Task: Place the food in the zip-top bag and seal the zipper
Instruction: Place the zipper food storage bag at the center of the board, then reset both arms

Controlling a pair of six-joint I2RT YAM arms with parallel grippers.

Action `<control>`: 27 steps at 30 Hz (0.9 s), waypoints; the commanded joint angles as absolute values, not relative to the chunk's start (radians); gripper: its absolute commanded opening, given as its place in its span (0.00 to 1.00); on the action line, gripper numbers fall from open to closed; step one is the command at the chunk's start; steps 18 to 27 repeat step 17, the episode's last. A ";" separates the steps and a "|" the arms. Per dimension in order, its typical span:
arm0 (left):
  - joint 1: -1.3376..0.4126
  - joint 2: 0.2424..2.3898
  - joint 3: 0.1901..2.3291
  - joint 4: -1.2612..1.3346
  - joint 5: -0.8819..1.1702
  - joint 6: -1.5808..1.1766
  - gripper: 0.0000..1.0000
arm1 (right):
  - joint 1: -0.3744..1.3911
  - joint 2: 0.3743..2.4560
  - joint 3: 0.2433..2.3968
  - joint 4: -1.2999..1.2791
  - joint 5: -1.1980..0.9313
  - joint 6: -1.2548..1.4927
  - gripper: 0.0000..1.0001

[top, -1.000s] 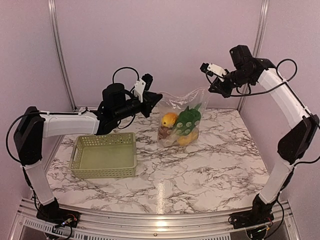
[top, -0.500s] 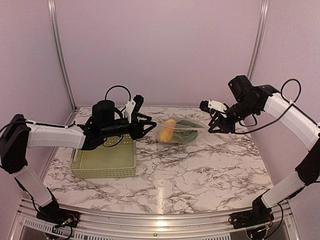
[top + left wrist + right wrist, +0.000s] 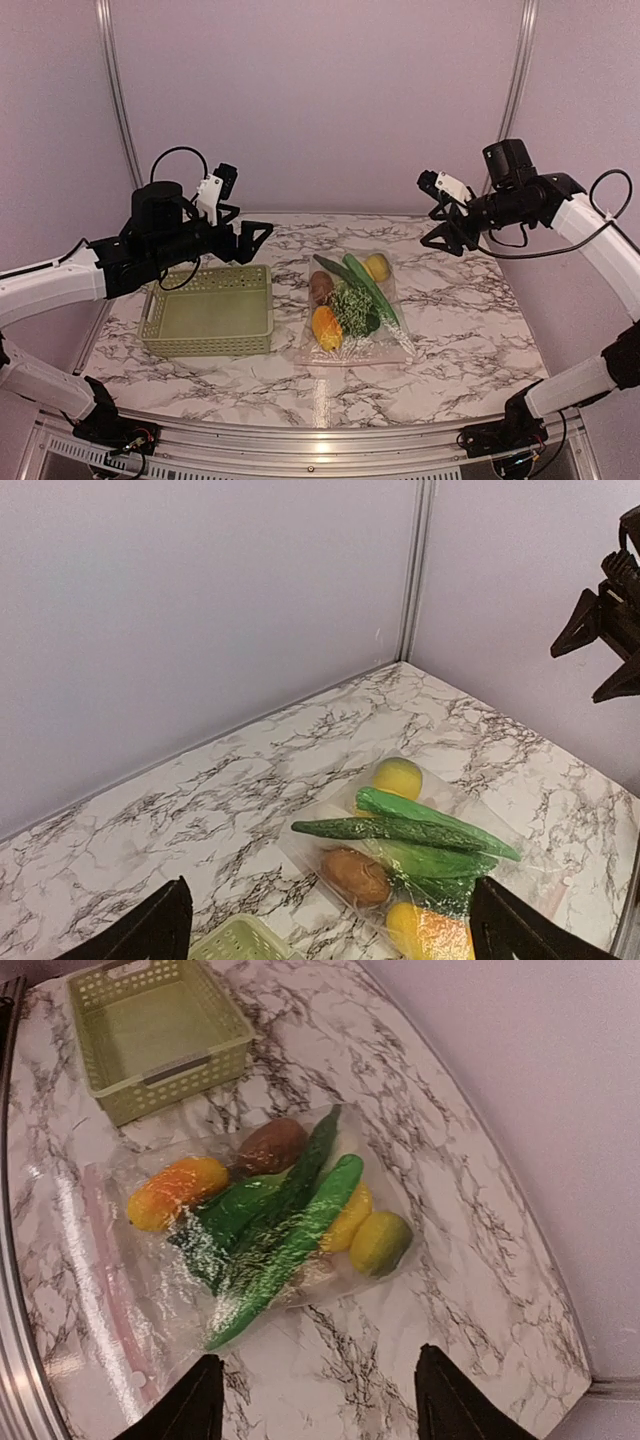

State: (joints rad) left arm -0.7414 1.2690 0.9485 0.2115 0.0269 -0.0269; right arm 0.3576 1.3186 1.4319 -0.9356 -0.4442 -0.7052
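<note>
**Operator:** What is on the table, item by item?

**Spotter:** Item one: the zip-top bag (image 3: 388,345). It lies flat on the marble table (image 3: 470,330), about midway between left and right. The pale green basket (image 3: 205,346) is just to its left, not touching it.

**Operator:** Contents?

**Spotter:** All the food you can see is inside the bag.
- lemon (image 3: 377,267): far right corner, with a second yellow fruit (image 3: 345,1222) tucked beside it.
- potato (image 3: 320,288): far left.
- orange piece (image 3: 327,328): near left.
- cucumber (image 3: 305,1160) and leek (image 3: 300,1230): side by side, slanting across the middle.

**Operator:** Zipper?

**Spotter:** The zipper (image 3: 112,1295) is a faint strip along the bag's near edge. I cannot tell you whether it is pressed closed.

**Operator:** Grippers?

**Spotter:** Your left gripper (image 3: 252,220) hangs in the air over the far side of the basket. Its fingers are spread wide with nothing between them. Your right gripper (image 3: 438,228) is raised to the far right of the bag, fingers parted and empty. Both are well apart from the bag.
</note>
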 commanded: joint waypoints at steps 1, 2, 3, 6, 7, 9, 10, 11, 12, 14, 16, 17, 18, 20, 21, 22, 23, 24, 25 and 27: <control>-0.741 1.204 0.970 0.069 -0.279 -0.085 0.99 | 0.301 1.291 1.374 -0.656 -0.318 -0.484 0.80; -0.740 1.197 0.980 0.040 -0.345 -0.108 0.99 | 0.288 1.289 1.364 -0.627 -0.307 -0.463 0.91; -0.739 1.190 0.989 0.008 -0.432 -0.125 0.99 | 0.273 1.289 1.352 -0.602 -0.304 -0.442 0.97; -0.717 1.177 1.019 -0.093 -0.515 -0.140 0.99 | 0.254 1.296 1.320 -0.521 -0.237 -0.350 0.98; -0.705 1.172 1.027 -0.114 -0.510 -0.140 0.99 | 0.255 1.298 1.308 -0.493 -0.198 -0.325 0.98; -0.684 1.159 1.028 -0.127 -0.509 -0.138 0.99 | 0.254 1.296 1.283 -0.434 -0.107 -0.272 0.98; -0.680 1.151 1.021 -0.120 -0.512 -0.134 0.99 | 0.253 1.296 1.275 -0.420 -0.082 -0.267 0.98; -0.677 1.140 1.016 -0.112 -0.518 -0.129 0.99 | 0.252 1.296 1.269 -0.408 -0.066 -0.263 0.98; -0.676 1.132 1.014 -0.106 -0.527 -0.133 0.99 | 0.253 1.298 1.270 -0.404 -0.052 -0.257 0.98; -0.676 1.119 1.022 -0.109 -0.535 -0.144 0.99 | 0.252 1.298 1.284 -0.405 -0.030 -0.252 0.99; -0.676 1.108 1.023 -0.110 -0.534 -0.147 0.99 | 0.249 1.296 1.293 -0.400 -0.005 -0.253 0.98; -0.676 1.103 1.017 -0.107 -0.538 -0.147 0.99 | 0.246 1.297 1.297 -0.403 -0.009 -0.259 0.99; -0.676 1.103 1.017 -0.107 -0.538 -0.147 0.99 | 0.246 1.297 1.297 -0.403 -0.009 -0.259 0.99; -0.676 1.103 1.017 -0.107 -0.538 -0.147 0.99 | 0.246 1.297 1.297 -0.403 -0.009 -0.259 0.99; -0.676 1.103 1.017 -0.107 -0.538 -0.147 0.99 | 0.246 1.297 1.297 -0.403 -0.009 -0.259 0.99; -0.676 1.103 1.017 -0.107 -0.538 -0.147 0.99 | 0.246 1.297 1.297 -0.403 -0.009 -0.259 0.99; -0.676 1.103 1.017 -0.107 -0.538 -0.147 0.99 | 0.246 1.297 1.297 -0.403 -0.009 -0.259 0.99; -0.676 1.103 1.017 -0.107 -0.538 -0.147 0.99 | 0.246 1.297 1.297 -0.403 -0.009 -0.259 0.99; -0.676 1.103 1.017 -0.107 -0.538 -0.147 0.99 | 0.246 1.297 1.297 -0.403 -0.009 -0.259 0.99; -0.676 1.103 1.017 -0.107 -0.538 -0.147 0.99 | 0.246 1.297 1.297 -0.403 -0.009 -0.259 0.99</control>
